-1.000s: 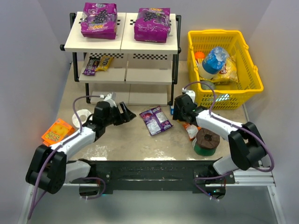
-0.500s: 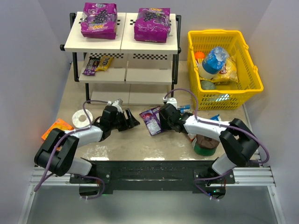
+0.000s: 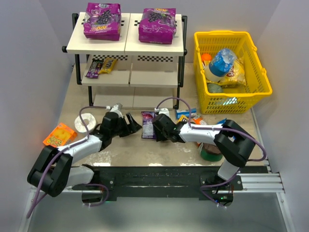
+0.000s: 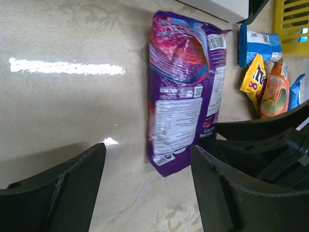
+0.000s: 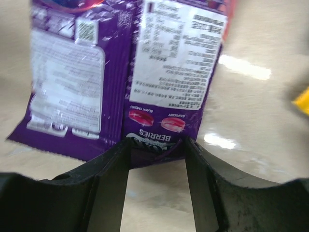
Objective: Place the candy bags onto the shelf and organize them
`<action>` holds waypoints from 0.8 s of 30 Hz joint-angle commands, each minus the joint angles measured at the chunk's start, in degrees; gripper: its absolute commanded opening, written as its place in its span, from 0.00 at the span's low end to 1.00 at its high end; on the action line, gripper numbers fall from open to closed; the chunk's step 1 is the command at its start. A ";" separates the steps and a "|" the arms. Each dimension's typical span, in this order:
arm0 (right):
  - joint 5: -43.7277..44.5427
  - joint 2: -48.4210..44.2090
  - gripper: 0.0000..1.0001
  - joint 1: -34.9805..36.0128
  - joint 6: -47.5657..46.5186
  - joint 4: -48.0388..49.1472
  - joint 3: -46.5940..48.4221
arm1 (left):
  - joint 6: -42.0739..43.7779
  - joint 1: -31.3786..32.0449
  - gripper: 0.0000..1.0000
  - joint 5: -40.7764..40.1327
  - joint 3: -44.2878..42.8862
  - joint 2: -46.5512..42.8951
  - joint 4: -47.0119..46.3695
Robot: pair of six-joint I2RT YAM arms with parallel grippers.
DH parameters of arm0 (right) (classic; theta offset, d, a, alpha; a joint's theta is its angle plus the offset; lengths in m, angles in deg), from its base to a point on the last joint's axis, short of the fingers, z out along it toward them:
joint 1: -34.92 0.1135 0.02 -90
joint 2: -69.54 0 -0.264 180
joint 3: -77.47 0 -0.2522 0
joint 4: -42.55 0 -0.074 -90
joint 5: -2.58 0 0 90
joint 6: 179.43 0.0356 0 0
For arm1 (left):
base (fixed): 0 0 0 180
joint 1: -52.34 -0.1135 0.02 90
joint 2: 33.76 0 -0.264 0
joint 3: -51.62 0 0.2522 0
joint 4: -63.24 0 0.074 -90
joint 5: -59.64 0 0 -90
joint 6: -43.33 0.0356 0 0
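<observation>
A dark-purple candy bag (image 3: 147,124) lies back side up on the table in front of the shelf (image 3: 126,46). My left gripper (image 3: 133,124) is open at the bag's left; in the left wrist view the bag (image 4: 186,101) lies just ahead of the gripper (image 4: 147,154). My right gripper (image 3: 156,127) is open at the bag's right, and the bag's bottom edge (image 5: 159,130) sits between its fingertips (image 5: 113,159). Two large purple bags (image 3: 102,20) (image 3: 157,24) lie on the top board. Small dark-purple (image 3: 92,69) and yellow (image 3: 108,64) packets lie on the middle board.
Small blue (image 4: 258,43), yellow (image 4: 253,79) and orange (image 4: 273,89) packets lie by the yellow basket (image 3: 251,92). A flat orange box (image 3: 59,135) and a white roll (image 3: 87,121) lie at the left. A brown-lidded jar (image 3: 210,151) stands under the right arm.
My right gripper has swept left across the table to the purple bag, which has shifted left and turned more upright. My left gripper has stayed close to its place.
</observation>
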 commanded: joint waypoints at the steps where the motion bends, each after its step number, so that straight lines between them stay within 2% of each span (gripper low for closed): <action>1: -10.66 1.52 0.52 2.92 6.30 2.46 1.78 | -1.86 0.23 0.78 -5.62 1.64 -5.55 3.89; 6: -9.61 -4.44 0.59 2.93 7.54 1.33 2.31 | -4.40 0.23 0.80 -9.75 3.57 -11.34 7.93; 9: -4.70 -7.79 0.64 2.93 7.37 -2.18 3.80 | -5.63 0.15 0.81 -11.24 5.06 -13.81 8.64; 13: 1.46 -8.25 0.64 1.79 6.40 -5.27 5.82 | -6.87 0.41 0.81 -10.20 6.29 -14.52 8.21; 17: 2.44 -6.49 0.54 -1.02 6.31 -6.51 7.14 | -8.10 1.46 0.82 -8.53 7.18 -14.00 6.19; 18: 2.26 -6.14 0.47 -2.16 6.49 -6.42 7.14 | -8.71 1.81 0.81 -8.35 7.35 -13.82 5.92; 21: 2.52 -4.64 0.38 -3.40 6.49 -7.21 6.71 | -9.94 3.92 0.82 -8.70 7.97 -12.95 5.13; 24: 2.53 -3.50 0.31 -3.66 6.14 -6.60 5.13 | -11.43 6.20 0.83 -9.23 8.58 -11.80 3.64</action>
